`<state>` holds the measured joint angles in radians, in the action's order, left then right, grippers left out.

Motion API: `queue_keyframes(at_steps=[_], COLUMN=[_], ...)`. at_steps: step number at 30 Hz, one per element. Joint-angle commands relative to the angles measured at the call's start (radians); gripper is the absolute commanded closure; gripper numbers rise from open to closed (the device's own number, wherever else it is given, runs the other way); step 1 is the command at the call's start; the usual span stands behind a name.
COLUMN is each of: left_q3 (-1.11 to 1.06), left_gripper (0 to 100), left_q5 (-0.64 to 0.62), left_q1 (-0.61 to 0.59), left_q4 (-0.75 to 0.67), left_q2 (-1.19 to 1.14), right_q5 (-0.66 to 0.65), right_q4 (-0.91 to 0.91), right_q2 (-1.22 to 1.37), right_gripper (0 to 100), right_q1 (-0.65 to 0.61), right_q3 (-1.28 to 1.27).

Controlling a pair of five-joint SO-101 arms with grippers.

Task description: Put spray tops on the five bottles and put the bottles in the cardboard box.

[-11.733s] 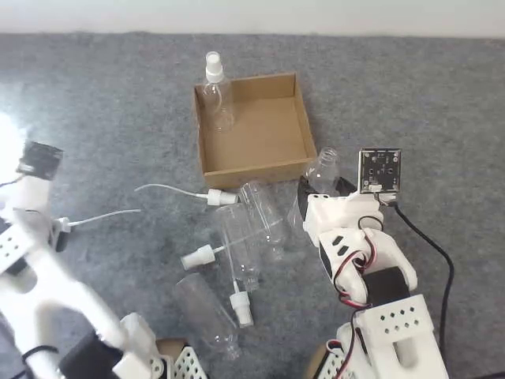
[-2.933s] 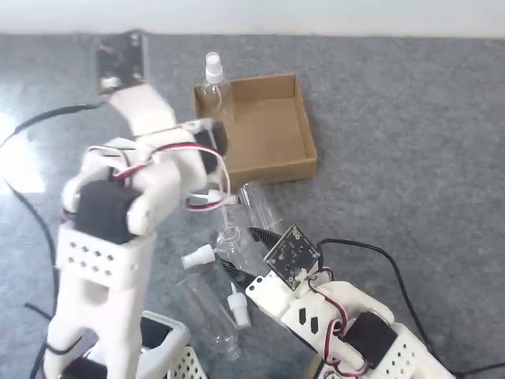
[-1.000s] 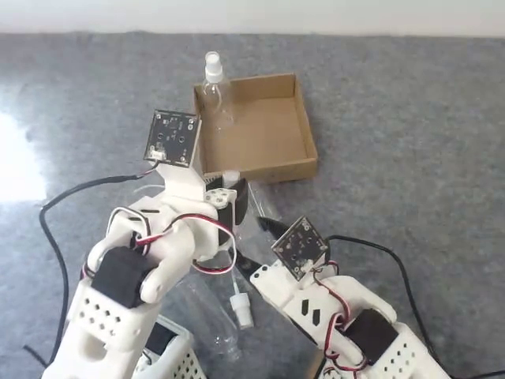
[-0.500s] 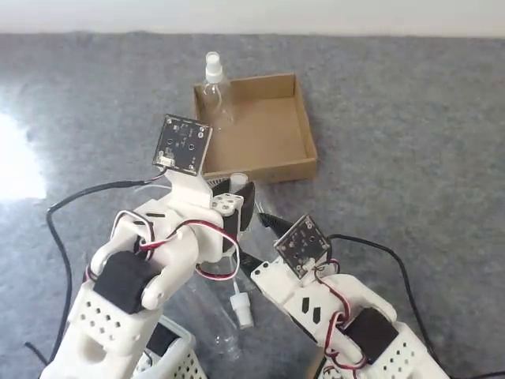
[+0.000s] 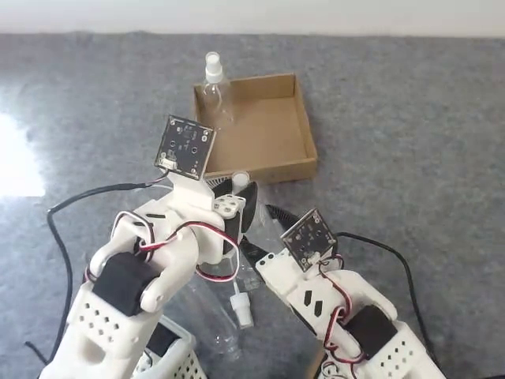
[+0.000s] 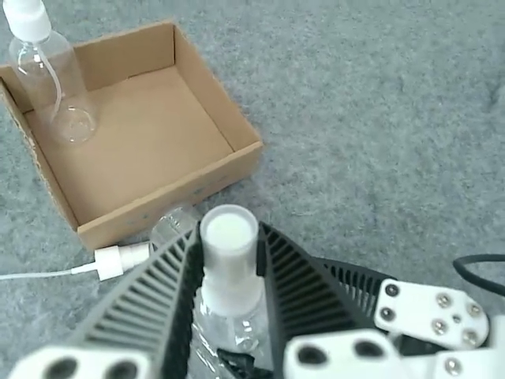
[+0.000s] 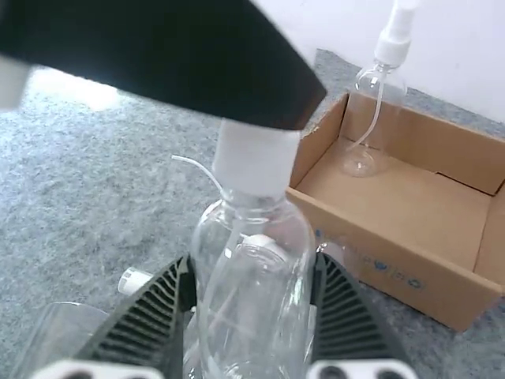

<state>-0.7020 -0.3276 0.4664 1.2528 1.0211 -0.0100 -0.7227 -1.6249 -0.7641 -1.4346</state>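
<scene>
My left gripper (image 6: 230,257) is shut on a white spray top (image 6: 229,233) and holds it upright over the mouth of a clear bottle (image 7: 251,268). My right gripper (image 7: 251,288) is shut on that bottle's body and keeps it upright. In the right wrist view the spray top (image 7: 252,162) sits right on the bottle's neck, under the black fingers of the left gripper (image 7: 173,47). From above, the left gripper (image 5: 239,196) and right gripper (image 5: 260,230) meet just in front of the cardboard box (image 5: 260,170). One capped bottle (image 5: 215,87) stands in the box's far left corner.
A loose spray top (image 5: 241,308) and a bare bottle (image 5: 209,316) lie on the grey mat near the arms' bases. Another spray top (image 6: 118,259) with its tube lies by the box's front wall (image 6: 170,185), beside a lying bottle (image 6: 173,225).
The left gripper carried the spray top to the right and over the bottle held by the right gripper. The right gripper shifted to the left with its bottle.
</scene>
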Motion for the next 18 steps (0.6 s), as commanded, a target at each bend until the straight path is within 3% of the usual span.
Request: queue_keyframes(at_steps=[1,10,18], left_q3=[-0.008,-0.001,0.035], left_gripper=[99,99,86], left_q5=[0.009,0.028,0.083], left_q1=[0.014,0.014,-0.029], left_q4=[0.038,0.066,0.137], left_q2=[0.0,0.002,0.002], right_q5=[-0.002,-0.002,-0.002], right_q4=[0.054,0.054,0.054], right_q2=[-0.03,-0.03,-0.03], right_gripper=[94.6,94.6,94.6], right_q1=[0.044,0.044,0.044], right_q3=[0.035,0.038,0.038])
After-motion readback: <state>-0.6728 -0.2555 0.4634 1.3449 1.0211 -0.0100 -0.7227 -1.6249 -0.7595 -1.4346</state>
